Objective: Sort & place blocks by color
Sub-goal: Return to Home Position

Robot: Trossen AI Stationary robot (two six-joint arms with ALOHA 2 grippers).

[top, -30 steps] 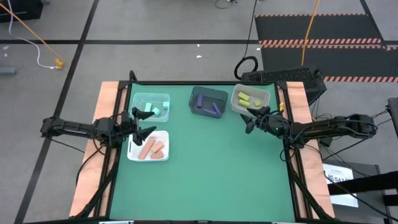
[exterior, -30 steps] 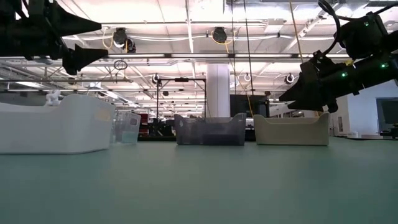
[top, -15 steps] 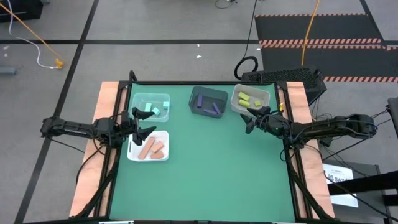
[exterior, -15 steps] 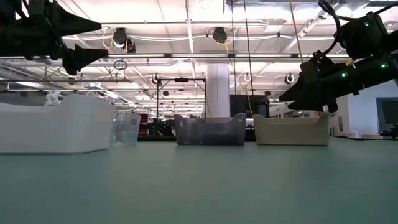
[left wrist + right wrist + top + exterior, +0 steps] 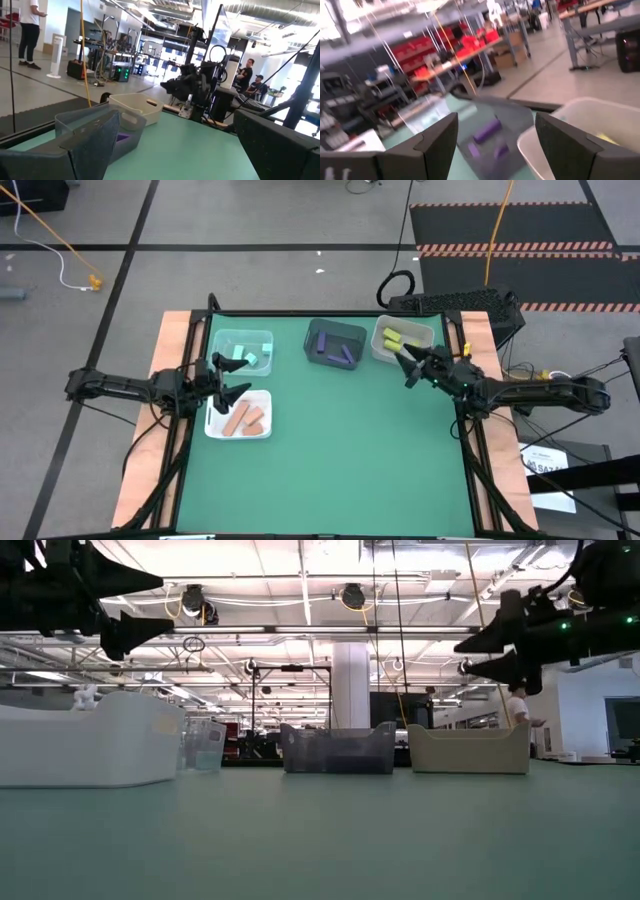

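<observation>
Every block lies in a container: salmon-orange ones (image 5: pixel 245 418) in the flat white tray (image 5: pixel 213 430), mint-teal ones (image 5: pixel 246 357) in the clear bin (image 5: pixel 240 337), purple ones (image 5: pixel 338 353) in the dark bin (image 5: pixel 322 330), yellow-green ones (image 5: pixel 395 340) in the beige bin (image 5: pixel 425 332). My left gripper (image 5: pixel 222 380) hangs open above the gap between clear bin and tray. My right gripper (image 5: pixel 404 366) is open in the air by the beige bin's near corner. The right wrist view shows purple blocks (image 5: pixel 487 131) and the beige bin (image 5: pixel 580 125) beyond its fingers.
The three bins stand in a row along the table's far edge, and the white tray (image 5: pixel 90 745) lies at the left, nearer than the clear bin. The green table top (image 5: pixel 340 450) spreads out toward the near edge. People stand in the room beyond (image 5: pixel 247 72).
My right gripper has risen, away from the beige bin. It stayed open. The left arm and all blocks kept still.
</observation>
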